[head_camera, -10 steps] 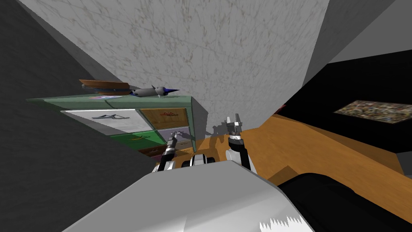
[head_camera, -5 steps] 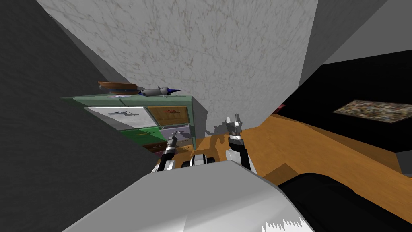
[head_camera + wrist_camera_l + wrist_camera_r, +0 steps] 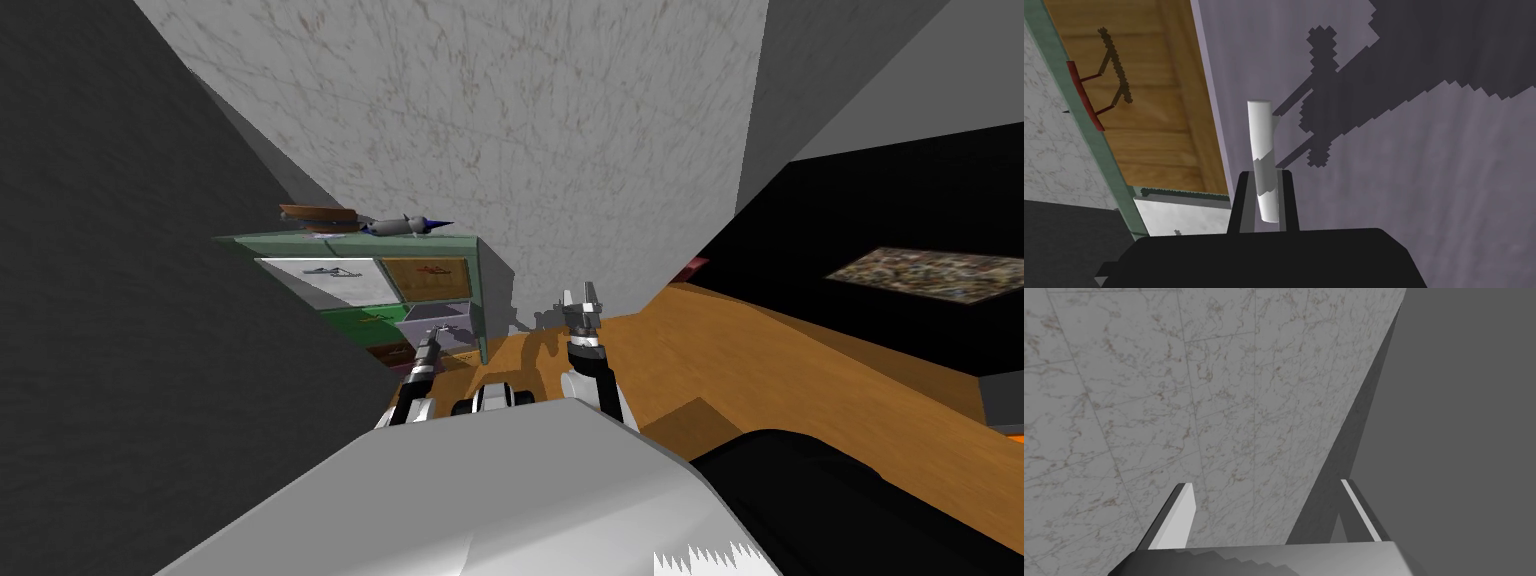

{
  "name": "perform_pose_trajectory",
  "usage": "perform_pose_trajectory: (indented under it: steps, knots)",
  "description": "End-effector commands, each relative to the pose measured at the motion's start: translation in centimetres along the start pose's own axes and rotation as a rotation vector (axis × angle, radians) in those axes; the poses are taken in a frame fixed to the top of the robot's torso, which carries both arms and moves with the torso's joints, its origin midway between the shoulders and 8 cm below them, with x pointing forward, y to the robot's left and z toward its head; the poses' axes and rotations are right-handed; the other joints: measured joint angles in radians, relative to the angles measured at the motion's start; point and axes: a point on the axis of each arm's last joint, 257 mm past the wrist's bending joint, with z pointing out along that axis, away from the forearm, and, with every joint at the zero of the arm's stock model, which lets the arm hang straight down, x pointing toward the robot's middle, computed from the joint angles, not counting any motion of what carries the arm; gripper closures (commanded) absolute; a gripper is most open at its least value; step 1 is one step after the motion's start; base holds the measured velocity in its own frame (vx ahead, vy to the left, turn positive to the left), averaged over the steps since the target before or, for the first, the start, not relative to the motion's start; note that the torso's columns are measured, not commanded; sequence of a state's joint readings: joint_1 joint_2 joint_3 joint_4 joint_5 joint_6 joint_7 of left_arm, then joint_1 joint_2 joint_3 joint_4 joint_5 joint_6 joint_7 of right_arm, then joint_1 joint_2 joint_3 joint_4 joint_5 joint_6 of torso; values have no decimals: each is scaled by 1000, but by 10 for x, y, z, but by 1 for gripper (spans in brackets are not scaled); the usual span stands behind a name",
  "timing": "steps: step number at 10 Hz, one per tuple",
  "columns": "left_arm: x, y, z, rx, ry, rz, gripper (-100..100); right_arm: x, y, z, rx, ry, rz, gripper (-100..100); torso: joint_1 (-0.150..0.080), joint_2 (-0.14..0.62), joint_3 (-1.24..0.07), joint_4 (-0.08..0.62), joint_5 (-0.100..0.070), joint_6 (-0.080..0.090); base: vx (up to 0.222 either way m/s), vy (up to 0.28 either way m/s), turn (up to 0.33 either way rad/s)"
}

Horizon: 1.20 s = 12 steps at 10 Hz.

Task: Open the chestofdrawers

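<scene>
My left claw [image 3: 1265, 176] is clenched on the white bar handle [image 3: 1260, 135] of the lilac drawer [image 3: 1404, 165], the blades pressing the bar's sides near one end of it. The bar looks rigid and smooth and stands clear of the drawer front. I judge it could slide along the thin blades under a slanted pull, so a hold nearer its middle and a straight draw would be safer. The drawer should run out on its guides with some drag, being boxy and sturdy rather than fragile. Next to it is a wood-coloured drawer [image 3: 1139, 110] with a red handle [image 3: 1085, 95]. In the head view the green-framed chest of drawers [image 3: 478, 285] stands at eleven o'clock from me against the marbled wall [image 3: 520, 120], with a grey and blue pointed object [image 3: 405, 225] on top. My right claw [image 3: 1269, 513] hangs released at one o'clock, away from the chest.
</scene>
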State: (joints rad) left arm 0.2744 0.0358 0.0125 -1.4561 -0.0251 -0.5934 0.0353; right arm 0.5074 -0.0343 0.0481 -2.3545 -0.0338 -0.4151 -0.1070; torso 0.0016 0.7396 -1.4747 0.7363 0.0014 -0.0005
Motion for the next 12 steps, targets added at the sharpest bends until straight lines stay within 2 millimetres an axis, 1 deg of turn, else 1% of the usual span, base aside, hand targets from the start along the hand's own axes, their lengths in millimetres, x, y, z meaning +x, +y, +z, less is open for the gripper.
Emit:
perform_pose_trajectory:
  steps: [1,2,10,11,12]
  knots:
    - [0,3,-5,-14,3,4,100,0,0,0,0,0,0,0,0,-1,0,0,0,0,-182,-37,19]
    - [0,-8,8,-4,4,2,-100,0,0,0,0,0,0,0,-1,-3,-2,0,0,0,-107,-28,15]
    - [-1,-46,43,-4,9,2,-100,0,0,0,0,0,0,0,-1,0,0,2,-1,1,-24,-4,4]
    - [-1,-38,40,-11,8,2,-100,0,0,0,0,0,0,0,-3,1,0,5,-3,0,-13,-3,-1]
    - [-1,-38,40,-16,8,2,0,0,0,0,0,0,0,0,-3,0,0,4,-3,0,0,0,0]
